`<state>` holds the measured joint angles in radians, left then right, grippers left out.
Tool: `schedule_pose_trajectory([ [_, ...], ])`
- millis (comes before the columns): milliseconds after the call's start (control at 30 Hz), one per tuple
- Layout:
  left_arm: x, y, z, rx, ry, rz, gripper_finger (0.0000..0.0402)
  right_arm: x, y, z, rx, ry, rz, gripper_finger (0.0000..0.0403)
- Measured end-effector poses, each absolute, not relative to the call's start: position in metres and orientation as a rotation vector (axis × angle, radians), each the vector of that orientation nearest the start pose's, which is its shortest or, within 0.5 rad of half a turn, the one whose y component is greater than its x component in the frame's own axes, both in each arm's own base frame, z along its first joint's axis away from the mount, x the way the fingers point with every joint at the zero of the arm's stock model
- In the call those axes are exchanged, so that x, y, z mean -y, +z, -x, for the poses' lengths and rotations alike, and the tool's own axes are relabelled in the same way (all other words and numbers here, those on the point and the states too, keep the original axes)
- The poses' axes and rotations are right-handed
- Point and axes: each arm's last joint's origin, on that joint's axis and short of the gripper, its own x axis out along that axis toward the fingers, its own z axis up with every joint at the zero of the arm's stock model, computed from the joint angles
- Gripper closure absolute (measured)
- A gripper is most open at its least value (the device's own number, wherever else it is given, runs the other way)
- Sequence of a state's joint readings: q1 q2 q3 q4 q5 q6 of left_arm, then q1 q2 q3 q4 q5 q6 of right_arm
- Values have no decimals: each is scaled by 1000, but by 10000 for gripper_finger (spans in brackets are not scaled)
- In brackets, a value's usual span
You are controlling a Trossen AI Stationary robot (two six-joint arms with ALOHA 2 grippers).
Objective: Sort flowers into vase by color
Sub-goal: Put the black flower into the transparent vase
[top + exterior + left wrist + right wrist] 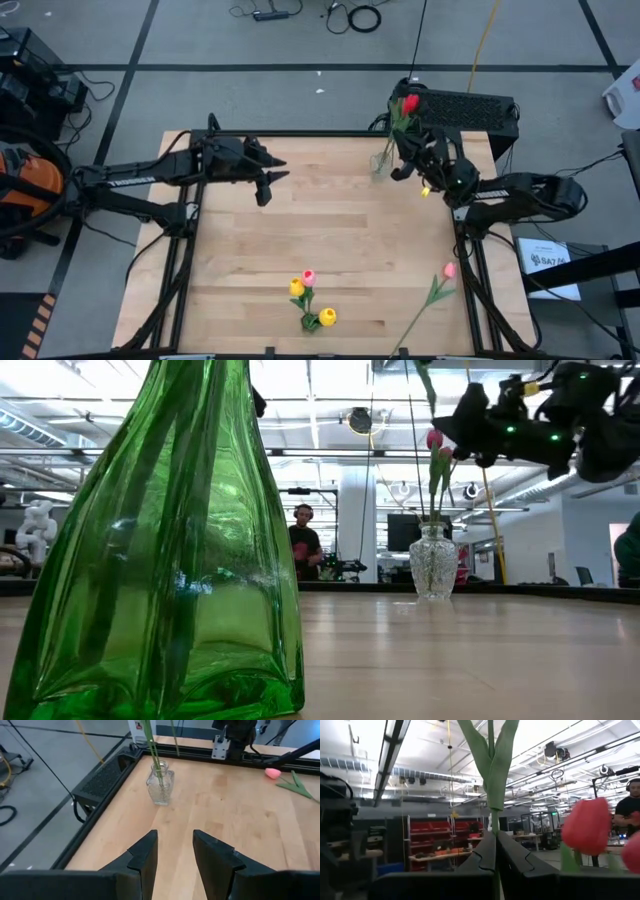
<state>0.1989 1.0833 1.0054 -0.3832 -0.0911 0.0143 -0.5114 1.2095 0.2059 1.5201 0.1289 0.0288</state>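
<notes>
High: right gripper (425,188) by clear vase (382,160) at far edge, red tulip (410,103) in it; pink tulip (449,270) lies near right edge.
Low: green vase (160,550) up close.
L wrist: left gripper (175,852) part open, nothing in it.
R wrist: fingers (482,852) clamped on green stem (493,785).

A green flower stem (492,770) with two leaves is pinched between the closed fingers (482,855) of the right hand (496,851). A blurred red tulip head (587,826) is seen beside the stem.
</notes>
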Motion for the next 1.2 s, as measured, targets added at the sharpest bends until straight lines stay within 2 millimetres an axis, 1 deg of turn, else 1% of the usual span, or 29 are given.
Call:
schedule_pose_trajectory([
  [167,-55,334,-226,-466,298,23,269,110,225,-186,486,-633,110,403],
  [300,-58,334,-225,-465,304,33,269,122,218,-195,440,-664,123,403],
  [500,-56,334,-225,-463,257,45,269,134,208,-194,412,-712,129,403],
  [600,-56,334,-225,-463,256,46,269,138,203,-194,390,-691,122,403],
  [900,-56,334,-226,-464,256,46,269,141,192,-198,334,-679,93,403],
  [1100,-56,334,-226,-464,256,45,269,141,192,-198,331,-681,83,401],
  [1200,-56,334,-226,-464,256,46,269,141,191,-198,327,-692,76,390],
])
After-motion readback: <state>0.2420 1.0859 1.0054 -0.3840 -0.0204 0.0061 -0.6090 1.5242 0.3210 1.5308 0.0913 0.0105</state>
